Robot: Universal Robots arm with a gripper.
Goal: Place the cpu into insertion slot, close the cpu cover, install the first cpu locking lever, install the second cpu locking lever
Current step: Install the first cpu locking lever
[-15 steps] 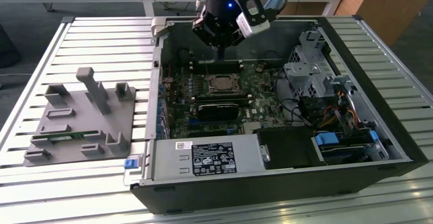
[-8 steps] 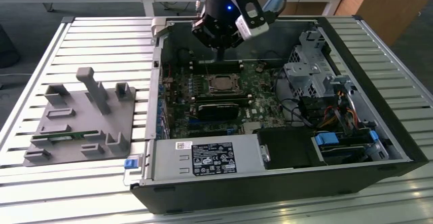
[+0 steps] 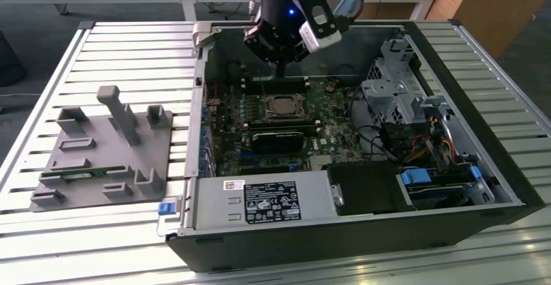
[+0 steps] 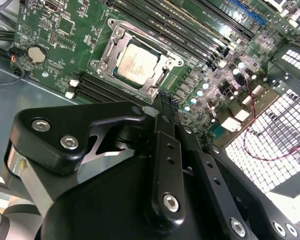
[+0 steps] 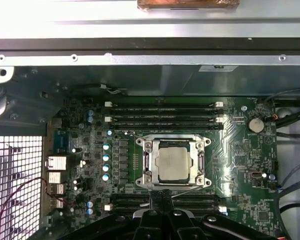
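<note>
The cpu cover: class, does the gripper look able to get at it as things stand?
Probably yes: the gripper hangs close beside the cpu cover, which lies flat around the cpu, and nothing stands between them above the motherboard.

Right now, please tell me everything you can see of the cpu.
The cpu is a small, flat, square chip with a matte silvery-grey metal top. It lies level in the insertion slot, face up, and the silver cpu cover frames its edges. The claw is apart from it, not touching.
</note>
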